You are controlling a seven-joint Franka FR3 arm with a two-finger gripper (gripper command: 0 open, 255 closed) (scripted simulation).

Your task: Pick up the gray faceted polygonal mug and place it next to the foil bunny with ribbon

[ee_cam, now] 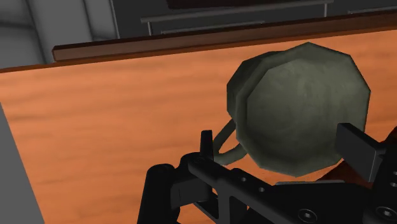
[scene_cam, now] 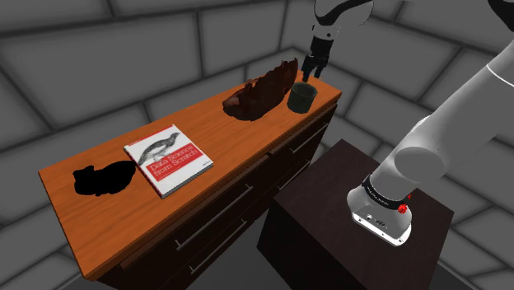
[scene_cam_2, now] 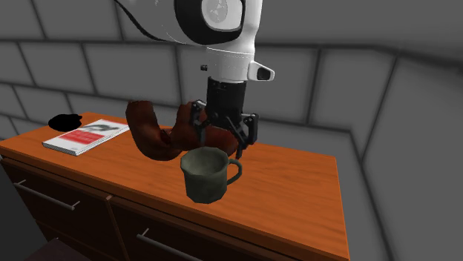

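Mug [scene_cam: 301, 95] on orange wood dresser top [scene_cam: 247, 138], grey block walls [scene_cam: 99, 58]

Four things on my bench [scene_cam: 240, 145], one of each kind.
I count one grey-green faceted mug [scene_cam: 301, 95], one white book [scene_cam: 168, 159], one reddish-brown lumpy figure [scene_cam: 262, 92] and one flat black shape [scene_cam: 102, 179].

The jaws and mug [scene_cam_2: 202, 178] hide part of the brown figure [scene_cam_2: 148, 133].
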